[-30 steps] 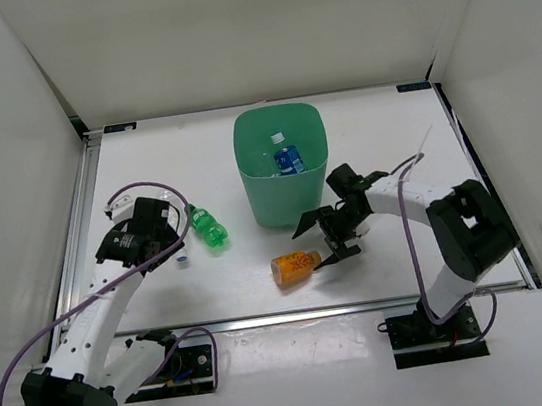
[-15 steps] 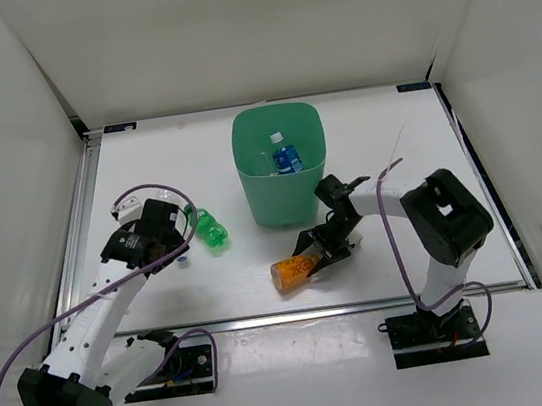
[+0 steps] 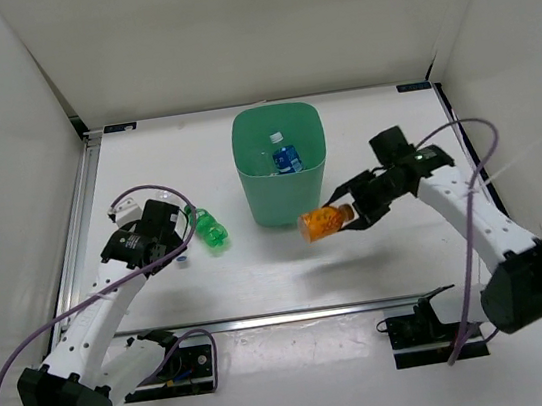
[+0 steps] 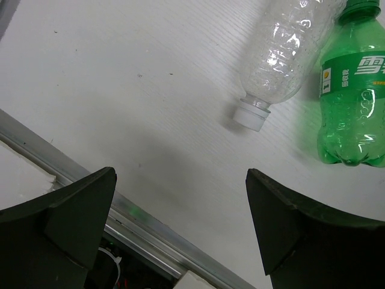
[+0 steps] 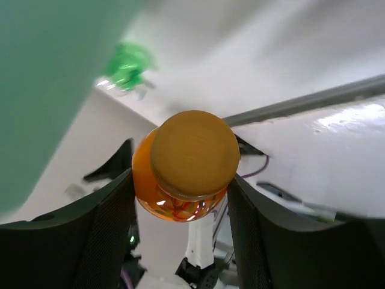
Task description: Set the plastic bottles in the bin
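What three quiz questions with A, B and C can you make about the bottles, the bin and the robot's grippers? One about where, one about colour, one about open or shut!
1. Where is the orange bottle?
A. On the floor
B. In the air beside the bin, held by the right gripper
C. Inside the bin

2. What colour is the bottle lying next to the clear bottle?
A. Purple
B. Black
C. Green

3. How is the left gripper?
A. Open, holding nothing
B. Shut on the clear bottle
C. Shut on the bin's rim

Answers:
1 B: the right wrist view shows a finger on each side of the bottle, and the top view shows its shadow lying apart from it.
2 C: the green bottle lies right beside it.
3 A: its fingers stand wide apart above bare table.
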Robot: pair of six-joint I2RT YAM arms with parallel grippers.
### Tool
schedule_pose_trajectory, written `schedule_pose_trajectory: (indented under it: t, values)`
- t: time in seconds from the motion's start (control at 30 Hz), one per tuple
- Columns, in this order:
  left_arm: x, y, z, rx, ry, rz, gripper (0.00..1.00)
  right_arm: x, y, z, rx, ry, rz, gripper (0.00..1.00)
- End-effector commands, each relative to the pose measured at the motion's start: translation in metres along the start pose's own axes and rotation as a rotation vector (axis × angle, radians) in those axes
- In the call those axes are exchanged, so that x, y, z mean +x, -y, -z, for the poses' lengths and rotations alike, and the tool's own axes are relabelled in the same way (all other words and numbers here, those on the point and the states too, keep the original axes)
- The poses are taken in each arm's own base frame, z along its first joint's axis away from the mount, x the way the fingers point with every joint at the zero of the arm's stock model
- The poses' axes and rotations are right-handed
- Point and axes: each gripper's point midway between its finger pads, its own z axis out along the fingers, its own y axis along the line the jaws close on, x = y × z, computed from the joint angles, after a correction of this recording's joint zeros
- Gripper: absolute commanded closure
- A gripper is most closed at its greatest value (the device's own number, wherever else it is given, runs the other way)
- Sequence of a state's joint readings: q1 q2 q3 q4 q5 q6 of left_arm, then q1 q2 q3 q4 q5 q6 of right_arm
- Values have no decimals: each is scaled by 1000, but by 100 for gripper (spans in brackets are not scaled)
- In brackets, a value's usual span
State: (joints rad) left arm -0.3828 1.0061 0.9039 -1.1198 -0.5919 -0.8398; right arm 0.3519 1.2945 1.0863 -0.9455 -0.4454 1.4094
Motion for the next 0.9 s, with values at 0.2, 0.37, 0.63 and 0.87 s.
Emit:
schedule_pose_trajectory:
  t: [0.2,0.37,0.63,0.87]
  values:
    - [-3,3,-6,-18,18,5,0,13,-101,143,-376,287,318,95]
    - [-3,3,-6,-18,18,5,0,12,-166,163,-490,358,506,95]
    - [-4,2,-8,-65,2,-8,0,17,-238,116,-439,386,734,47]
    - [-27,16,-4,-71,37,13,0,7,-197,111,-304,425,740,12]
